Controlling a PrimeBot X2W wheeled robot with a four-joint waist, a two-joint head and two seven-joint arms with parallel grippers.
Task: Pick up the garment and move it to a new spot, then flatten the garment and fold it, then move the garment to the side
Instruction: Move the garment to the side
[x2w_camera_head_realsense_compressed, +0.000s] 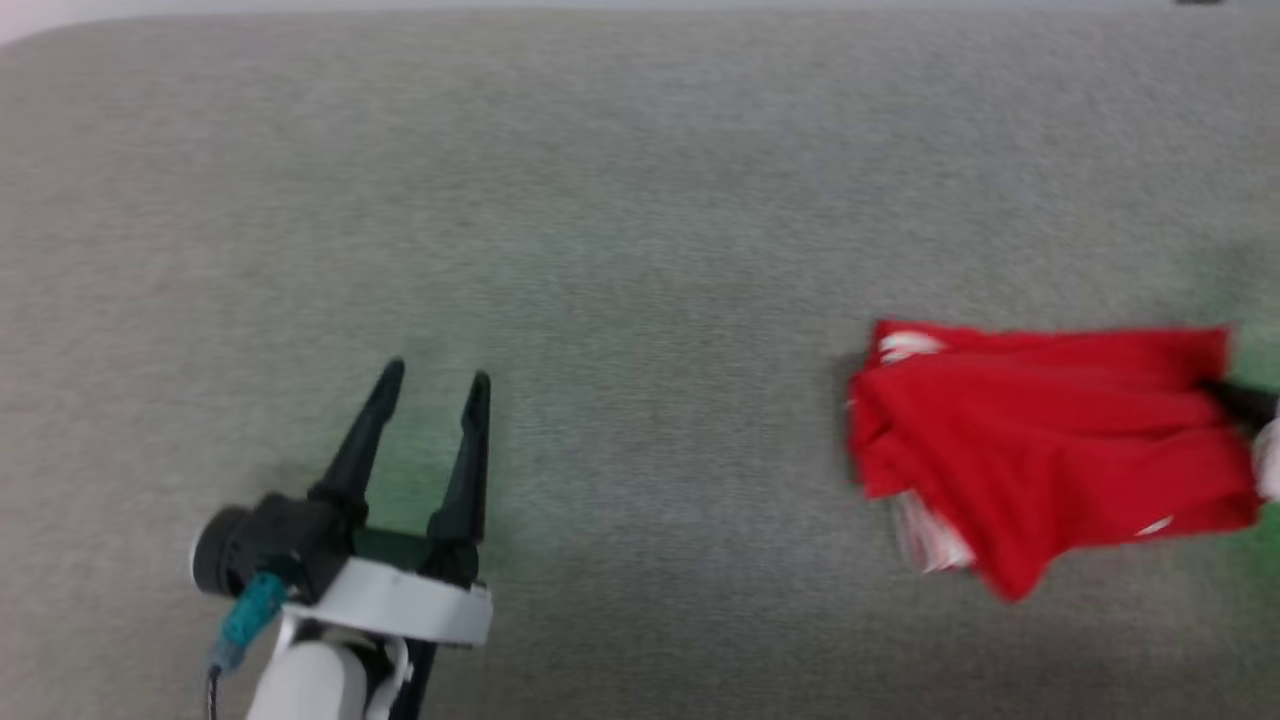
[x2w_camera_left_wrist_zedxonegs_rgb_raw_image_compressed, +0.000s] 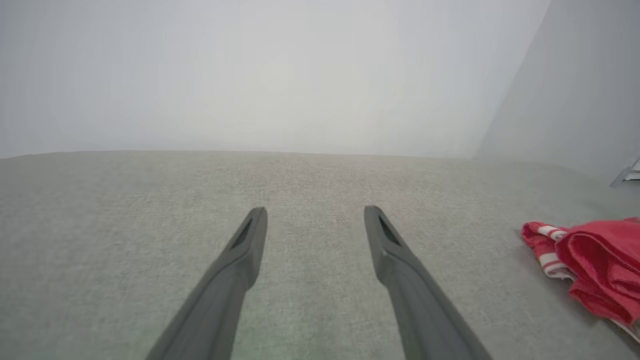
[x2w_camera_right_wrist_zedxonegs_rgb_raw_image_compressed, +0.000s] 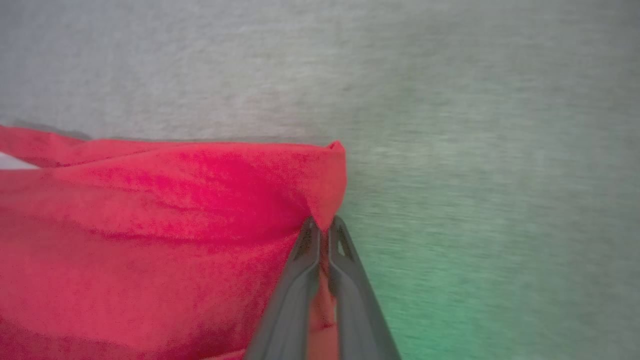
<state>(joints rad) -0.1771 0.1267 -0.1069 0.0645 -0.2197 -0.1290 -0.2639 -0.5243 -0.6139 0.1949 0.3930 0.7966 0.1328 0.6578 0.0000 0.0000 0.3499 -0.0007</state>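
Observation:
The garment (x2w_camera_head_realsense_compressed: 1040, 440) is a bright-red top with white striped trim, lying in a folded bundle on the grey cloth surface at the right of the head view. My right gripper (x2w_camera_right_wrist_zedxonegs_rgb_raw_image_compressed: 324, 224) is shut on the garment's (x2w_camera_right_wrist_zedxonegs_rgb_raw_image_compressed: 165, 220) red edge, which is pinched between the two dark fingers; in the head view its dark fingers (x2w_camera_head_realsense_compressed: 1240, 402) reach in from the right edge. My left gripper (x2w_camera_head_realsense_compressed: 435, 378) stands open over bare surface at the lower left, well apart from the cloth. In the left wrist view the left gripper (x2w_camera_left_wrist_zedxonegs_rgb_raw_image_compressed: 315, 212) holds nothing, and the garment (x2w_camera_left_wrist_zedxonegs_rgb_raw_image_compressed: 595, 260) lies far to the right.
The grey fabric-covered surface (x2w_camera_head_realsense_compressed: 640, 200) stretches across the head view. A pale wall (x2w_camera_left_wrist_zedxonegs_rgb_raw_image_compressed: 280, 75) rises behind the surface in the left wrist view.

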